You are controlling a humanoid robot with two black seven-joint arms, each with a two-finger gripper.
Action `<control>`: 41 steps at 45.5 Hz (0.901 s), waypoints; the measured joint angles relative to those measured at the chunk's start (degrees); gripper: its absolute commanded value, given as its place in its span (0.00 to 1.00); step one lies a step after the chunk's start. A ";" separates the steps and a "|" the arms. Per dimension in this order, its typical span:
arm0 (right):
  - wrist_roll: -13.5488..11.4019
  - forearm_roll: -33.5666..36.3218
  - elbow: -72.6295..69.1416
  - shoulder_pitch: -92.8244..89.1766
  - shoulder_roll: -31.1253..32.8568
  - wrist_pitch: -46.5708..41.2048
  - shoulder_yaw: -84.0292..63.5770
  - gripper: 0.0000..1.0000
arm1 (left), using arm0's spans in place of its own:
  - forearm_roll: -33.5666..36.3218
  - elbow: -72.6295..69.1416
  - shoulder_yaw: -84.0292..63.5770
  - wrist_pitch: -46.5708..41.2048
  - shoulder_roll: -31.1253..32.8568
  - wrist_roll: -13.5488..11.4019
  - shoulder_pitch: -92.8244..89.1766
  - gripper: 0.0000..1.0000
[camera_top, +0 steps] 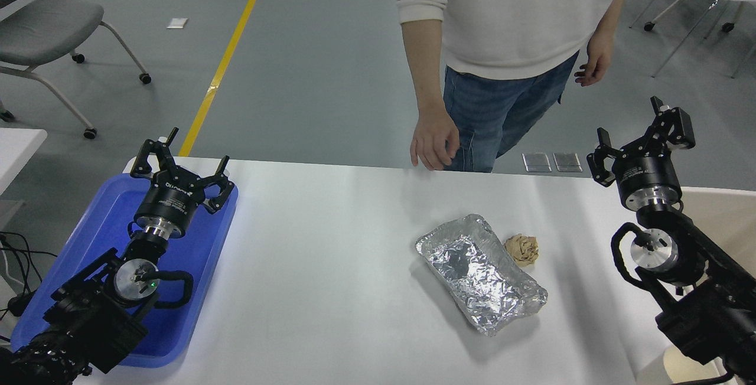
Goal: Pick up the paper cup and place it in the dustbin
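No paper cup shows anywhere in the head view; it is hidden or out of view. The cream-beige dustbin (729, 205) stands at the table's right edge, mostly covered by my right arm, with part of its rounded rim showing at the lower right. My right gripper (639, 137) is open and empty, held up over the table's far right corner, just beyond the dustbin. My left gripper (183, 163) is open and empty, parked above the blue tray (88, 237) at the left.
A crinkled silver foil tray (481, 273) lies right of the table's middle, with a crumpled brown paper ball (522, 248) touching its right side. A person stands at the far edge, one hand (434, 143) near the table rim.
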State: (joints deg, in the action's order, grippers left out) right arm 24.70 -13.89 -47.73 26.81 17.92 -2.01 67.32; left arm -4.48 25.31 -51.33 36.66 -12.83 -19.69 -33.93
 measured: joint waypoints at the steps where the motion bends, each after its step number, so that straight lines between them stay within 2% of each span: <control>1: 0.00 0.00 0.00 0.00 -0.01 0.00 0.00 1.00 | 0.00 0.00 0.00 0.00 0.00 0.00 0.00 1.00; 41: 0.00 0.00 0.16 1.05 0.24 0.15 -2.44 1.00 | 0.00 0.00 0.00 0.01 0.00 0.00 0.00 1.00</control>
State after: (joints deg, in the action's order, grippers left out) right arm 24.70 -13.89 -47.57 27.85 18.15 -1.85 64.89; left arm -4.48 25.31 -51.33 36.67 -12.83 -19.69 -33.93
